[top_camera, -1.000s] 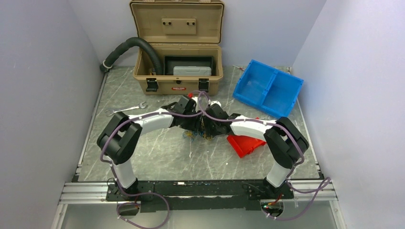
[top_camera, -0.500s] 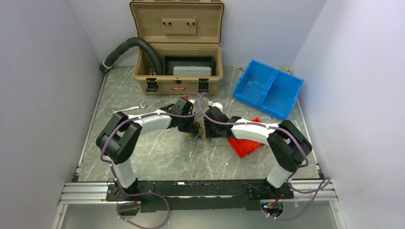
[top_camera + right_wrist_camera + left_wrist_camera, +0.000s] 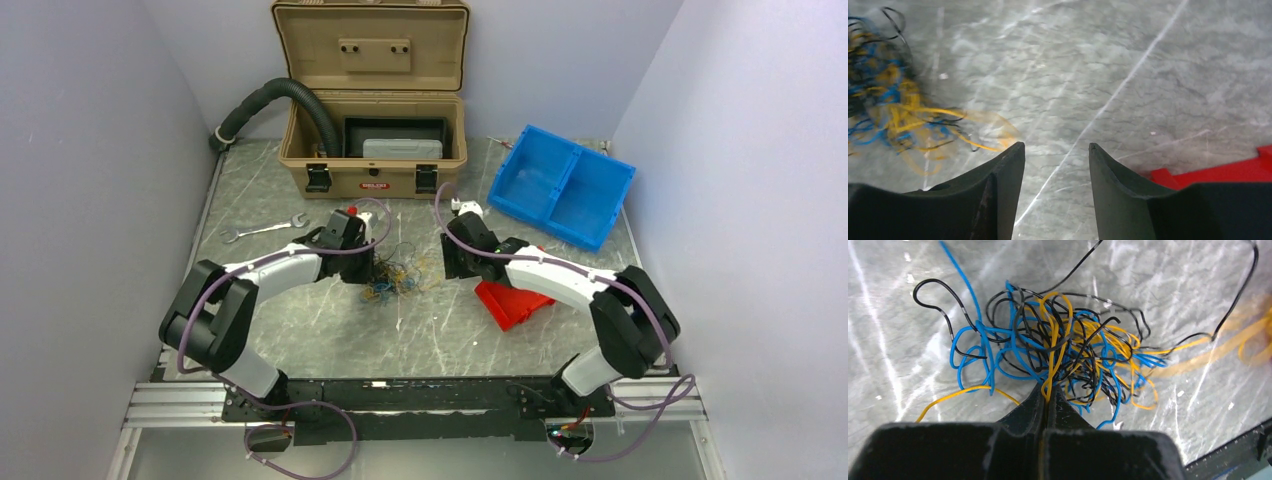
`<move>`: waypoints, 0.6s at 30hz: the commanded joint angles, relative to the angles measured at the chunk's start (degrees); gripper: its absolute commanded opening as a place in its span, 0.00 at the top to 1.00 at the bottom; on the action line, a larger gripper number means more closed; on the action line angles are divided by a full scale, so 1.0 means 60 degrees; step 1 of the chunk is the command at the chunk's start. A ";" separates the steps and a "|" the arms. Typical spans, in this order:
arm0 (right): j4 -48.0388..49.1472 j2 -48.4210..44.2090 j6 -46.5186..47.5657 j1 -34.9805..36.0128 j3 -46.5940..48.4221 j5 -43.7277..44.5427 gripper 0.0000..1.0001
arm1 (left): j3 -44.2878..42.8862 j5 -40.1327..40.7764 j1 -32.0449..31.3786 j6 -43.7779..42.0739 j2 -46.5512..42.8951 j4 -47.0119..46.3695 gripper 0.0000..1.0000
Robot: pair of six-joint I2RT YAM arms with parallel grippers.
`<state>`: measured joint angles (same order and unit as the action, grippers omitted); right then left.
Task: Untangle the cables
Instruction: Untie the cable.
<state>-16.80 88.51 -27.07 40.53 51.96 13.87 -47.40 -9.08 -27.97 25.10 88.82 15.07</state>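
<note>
Where the closed fingers of the left gripper (image 3: 1047, 399) meet, a yellow-orange strand of the cables (image 3: 1058, 347) is seen pinched between them. How much of it is held is hidden by the black finger bodies that fill the bottom of the left wrist view. Just beyond the fingertips, the blue, yellow-orange and black wires are piled in one loose knot on the marble-patterned table (image 3: 883, 330). Single strands cannot be followed through it, and one black wire and one blue wire are cut off by the upper edge. The right gripper (image 3: 1057, 152) is held part-way open over bare table with nothing between its jaws; the tangle is shown only as a blur at the left edge of its view, untouched. A red object (image 3: 1220, 172) is cut off at the lower right there, and from above it is partly covered by the right arm. Farther back, a tan case (image 3: 372, 175), a blue bin (image 3: 562, 183) and a wrench (image 3: 265, 230) are seen.
</note>
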 commanded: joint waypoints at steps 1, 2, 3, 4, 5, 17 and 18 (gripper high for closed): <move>0.0974 -0.0811 0.1407 -0.0032 -0.0099 -0.1811 0.42 | 0.0288 -0.1464 -0.0006 -0.0420 -0.0403 -0.0961 1.00; 0.1112 -0.0882 0.1505 -0.0032 -0.0072 -0.2152 0.39 | 0.0360 -0.1732 -0.0015 -0.0456 -0.0467 -0.1162 1.00; 0.1223 -0.0949 0.1578 -0.0036 -0.0032 -0.2456 0.36 | 0.0427 -0.2005 -0.0032 -0.0493 -0.0519 -0.1327 1.00; 0.1333 -0.1031 0.1594 -0.0025 -0.0033 -0.2736 0.34 | 0.0493 -0.2229 -0.0044 -0.0536 -0.0551 -0.1492 1.00; 0.1455 -0.1102 0.1596 -0.0031 -0.0049 -0.3046 0.32 | 0.0532 -0.2448 -0.0073 -0.0580 -0.0579 -0.1628 1.00; 0.2592 -0.0975 0.1048 0.0019 -0.0909 -0.4606 0.25 | 0.1217 -0.3035 -0.0708 -0.0632 -0.1027 -0.3174 1.00; 0.2658 -0.1016 0.0986 0.0029 -0.1023 -0.4618 0.25 | 0.1201 -0.3052 -0.0734 -0.0676 -0.0990 -0.3146 0.98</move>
<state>-5.39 82.46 -19.59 40.49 47.94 -10.55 -40.47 -24.47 -32.08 21.74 84.53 1.52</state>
